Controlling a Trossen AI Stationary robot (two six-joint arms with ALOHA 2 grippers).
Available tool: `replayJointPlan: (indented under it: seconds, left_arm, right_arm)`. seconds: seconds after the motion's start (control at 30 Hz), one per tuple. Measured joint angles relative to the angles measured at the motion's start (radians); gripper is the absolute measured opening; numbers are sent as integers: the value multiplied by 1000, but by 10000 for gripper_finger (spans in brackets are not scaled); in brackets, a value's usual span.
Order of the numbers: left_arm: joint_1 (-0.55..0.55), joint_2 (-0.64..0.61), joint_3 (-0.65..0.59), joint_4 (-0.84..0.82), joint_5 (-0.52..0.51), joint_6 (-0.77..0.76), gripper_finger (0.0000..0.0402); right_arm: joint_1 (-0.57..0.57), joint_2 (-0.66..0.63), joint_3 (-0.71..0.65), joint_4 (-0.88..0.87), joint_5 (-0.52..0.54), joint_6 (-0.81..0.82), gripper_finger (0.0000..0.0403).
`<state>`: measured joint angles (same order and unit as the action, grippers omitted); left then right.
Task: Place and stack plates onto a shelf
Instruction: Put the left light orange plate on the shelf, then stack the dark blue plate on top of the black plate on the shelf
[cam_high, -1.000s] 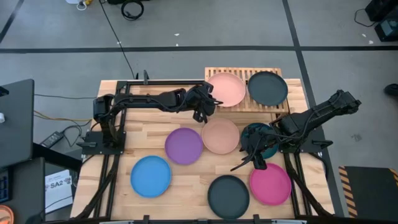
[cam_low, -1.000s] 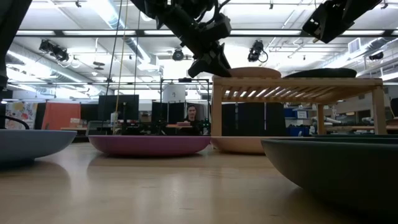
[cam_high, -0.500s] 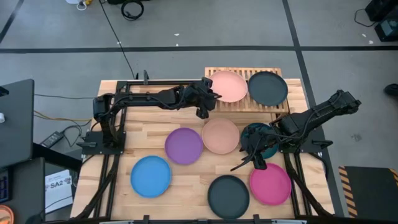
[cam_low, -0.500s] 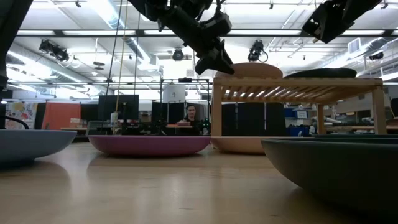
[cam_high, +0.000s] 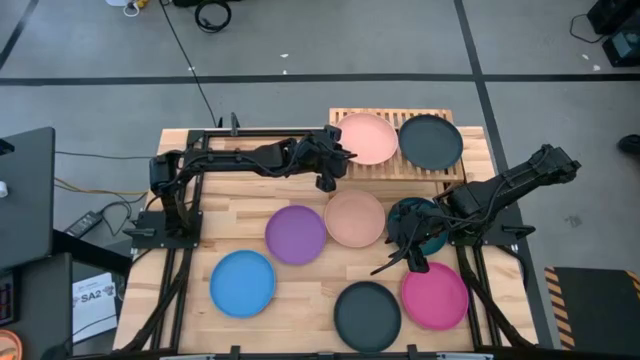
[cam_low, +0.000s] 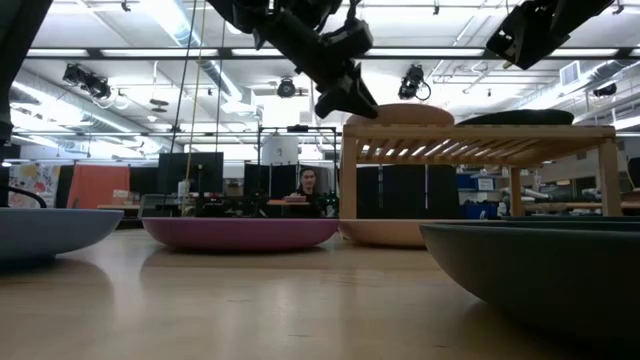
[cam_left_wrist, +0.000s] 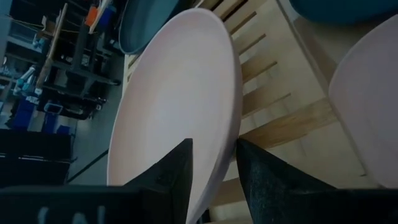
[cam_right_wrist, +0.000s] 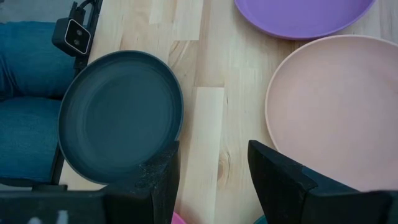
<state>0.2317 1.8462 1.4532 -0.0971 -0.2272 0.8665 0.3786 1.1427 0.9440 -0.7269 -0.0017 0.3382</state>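
The light-wood shelf (cam_high: 392, 160) stands at the table's far right. On it lie a peach plate (cam_high: 367, 138) and a dark plate (cam_high: 431, 142). My left gripper (cam_high: 338, 160) is at the peach plate's left rim, part open around it; it also shows in the low view (cam_low: 357, 100). My right gripper (cam_high: 402, 258) is open and empty above the table, near a dark teal plate (cam_high: 412, 215). Purple (cam_high: 296, 234), peach (cam_high: 354, 218), blue (cam_high: 242, 282), black (cam_high: 367, 315) and magenta (cam_high: 435, 296) plates rest flat on the table. My left gripper has the peach plate's rim (cam_left_wrist: 229, 134) on the plate's left side between its two fingers. One finger (cam_left_wrist: 177, 171) lies on the plate's upper face, the other (cam_left_wrist: 258, 177) on the outer side of the rim. The fingers come from the table's left. The plate lies on the shelf's slats (cam_left_wrist: 273, 93).
The right wrist view shows the black plate (cam_right_wrist: 121, 115), the table's peach plate (cam_right_wrist: 336, 106) and the purple plate (cam_right_wrist: 305, 12) below my right gripper. The arm frames stand at the table's left and right edges. A person sits far behind the table (cam_low: 308, 188).
My left gripper has gone a little up and toward the far right, onto the shelf's left end. The peach plate has slid with it a little farther onto the shelf. In the last half second both have kept still.
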Motion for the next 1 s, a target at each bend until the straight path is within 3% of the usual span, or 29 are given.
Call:
replayJointPlan:
  seconds: [0.7, 1.0]
  left_arm:
    - [-90, 0, 0, -5, -80, -18, 131]
    - [-188, 0, 0, -5, -147, -19, 131]
  right_arm:
    - [1, 0, 0, -10, 0, 32, 193]
    - [74, 0, 0, -85, 6, 193, 193]
